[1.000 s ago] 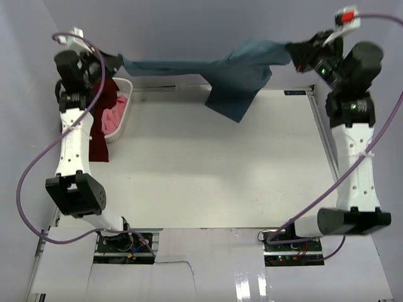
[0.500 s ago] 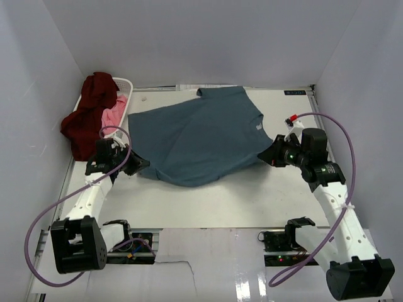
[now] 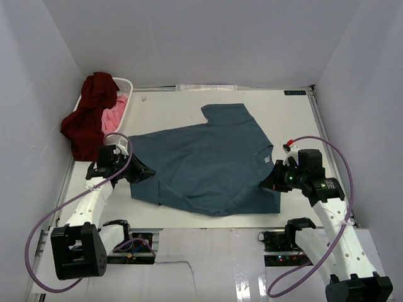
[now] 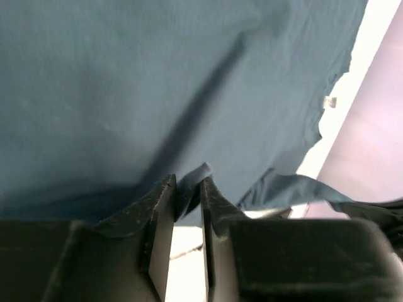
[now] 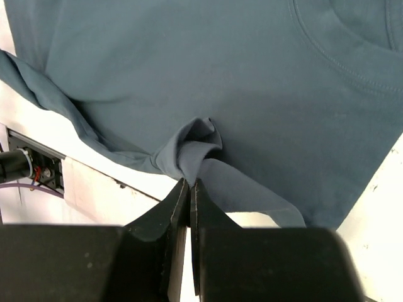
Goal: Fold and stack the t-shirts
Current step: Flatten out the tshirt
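The teal-blue t-shirt [image 3: 208,160] lies spread flat on the white table [image 3: 176,104], collar toward the right. My left gripper [image 3: 141,171] is at its left hem. In the left wrist view the left gripper [image 4: 187,185] has its jaws slightly parted, a small fold of the teal shirt [image 4: 157,82] sitting loosely between the tips. My right gripper [image 3: 267,182] is at the shirt's right edge. The right wrist view shows the right gripper [image 5: 189,182] shut on a bunched pinch of the teal cloth [image 5: 220,69]. The maroon t-shirt [image 3: 91,107] and pink t-shirt [image 3: 113,116] are at the back left.
A white laundry basket [image 3: 128,100] at the back left holds the pink shirt, with the maroon one draped over its side. Enclosure walls stand left, back and right. The teal shirt's near hem reaches close to the table's front edge [image 3: 208,221].
The teal shirt, stretched in the air a second ago, now lies on the table, drawn nearer the front edge. Both arms came down and toward me. The left jaws have parted.
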{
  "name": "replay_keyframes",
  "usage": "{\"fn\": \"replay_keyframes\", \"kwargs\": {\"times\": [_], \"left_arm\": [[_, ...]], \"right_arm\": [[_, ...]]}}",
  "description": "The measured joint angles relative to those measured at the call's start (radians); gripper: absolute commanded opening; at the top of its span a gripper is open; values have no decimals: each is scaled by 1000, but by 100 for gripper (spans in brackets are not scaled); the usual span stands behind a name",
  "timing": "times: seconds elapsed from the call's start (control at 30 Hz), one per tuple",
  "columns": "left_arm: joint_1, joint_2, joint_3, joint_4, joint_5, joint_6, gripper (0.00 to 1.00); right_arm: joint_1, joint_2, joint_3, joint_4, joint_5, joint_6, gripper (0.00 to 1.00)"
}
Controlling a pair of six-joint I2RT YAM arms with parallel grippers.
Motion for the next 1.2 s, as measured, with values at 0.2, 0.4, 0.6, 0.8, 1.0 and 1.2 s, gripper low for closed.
{"fn": "replay_keyframes", "kwargs": {"times": [0.2, 0.4, 0.6, 0.8, 1.0, 1.2], "left_arm": [[0, -87, 71, -132, 82, 62, 98], [-19, -236, 274, -295, 111, 187, 98], [-98, -288, 183, -394, 125, 251, 98], [-113, -235, 248, -463, -10, 269, 98], [-117, 73, 471, -431, -100, 367, 93], [-208, 346, 585, -453, -246, 434, 72]], "right_arm": [[0, -2, -11, -16, 0, -10, 8], [0, -8, -12, -23, -1, -17, 8], [0, -33, -13, -63, -5, -37, 8], [5, -19, -14, -74, -8, -43, 8], [6, 56, 3, -70, -8, -68, 8], [8, 99, 37, -58, -16, -96, 8]]}}
